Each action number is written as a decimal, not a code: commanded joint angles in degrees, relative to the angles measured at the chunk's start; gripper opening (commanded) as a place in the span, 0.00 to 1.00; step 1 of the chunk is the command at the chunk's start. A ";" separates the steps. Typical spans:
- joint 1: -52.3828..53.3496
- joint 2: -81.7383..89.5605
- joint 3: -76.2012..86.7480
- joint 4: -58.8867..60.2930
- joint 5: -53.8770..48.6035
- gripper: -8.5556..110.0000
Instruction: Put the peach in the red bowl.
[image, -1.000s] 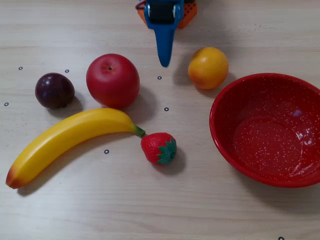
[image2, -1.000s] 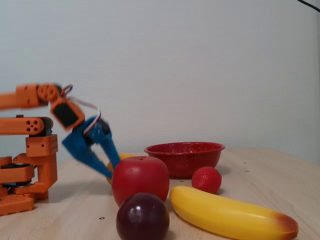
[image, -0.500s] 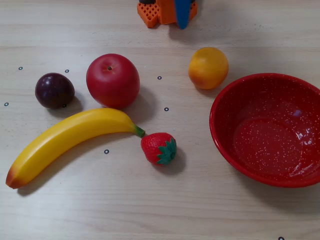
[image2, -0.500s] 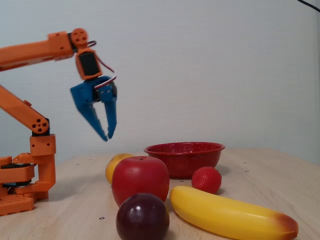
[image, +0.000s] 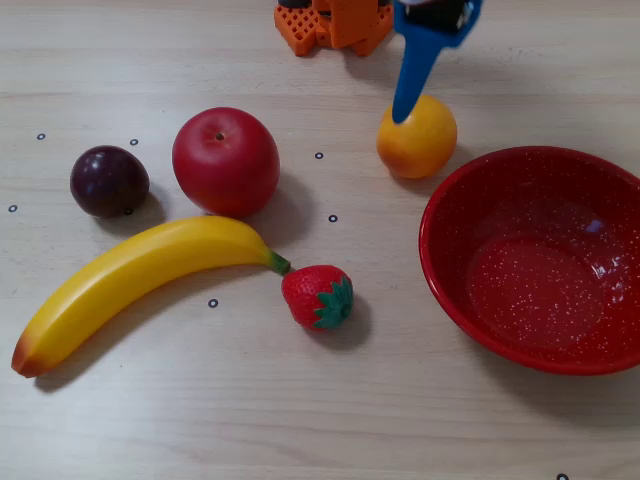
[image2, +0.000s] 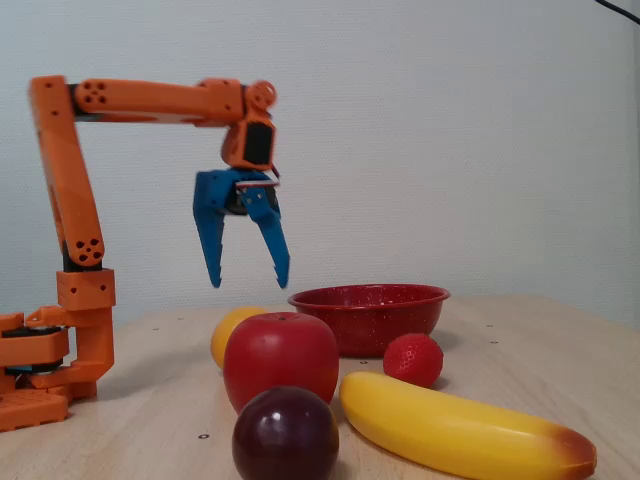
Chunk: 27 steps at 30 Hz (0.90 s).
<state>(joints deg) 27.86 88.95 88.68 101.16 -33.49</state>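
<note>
The peach (image: 418, 137) is a round yellow-orange fruit lying on the table just left of the red bowl (image: 535, 258) in the overhead view. In the fixed view the peach (image2: 228, 333) peeks out from behind the red apple, left of the red bowl (image2: 368, 300). My blue gripper (image2: 247, 279) hangs open in the air well above the peach, fingers pointing down, nothing between them. From overhead the gripper (image: 404, 112) shows at the top edge, its tip over the peach's upper left side.
A red apple (image: 225, 160), a dark plum (image: 109, 181), a banana (image: 135, 271) and a strawberry (image: 318, 297) lie left of the peach. The orange arm base (image: 330, 22) stands at the table's top edge.
The arm has swung out from its base toward the peach, staying high. The fingers have spread wider apart. None of the fruit moved.
</note>
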 joint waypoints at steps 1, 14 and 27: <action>0.26 -0.44 -5.45 2.81 -1.23 0.41; -0.35 -9.05 -5.71 0.88 4.83 0.46; 6.94 -14.33 -12.39 0.62 -0.26 0.47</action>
<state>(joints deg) 33.31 73.21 80.77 101.78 -31.90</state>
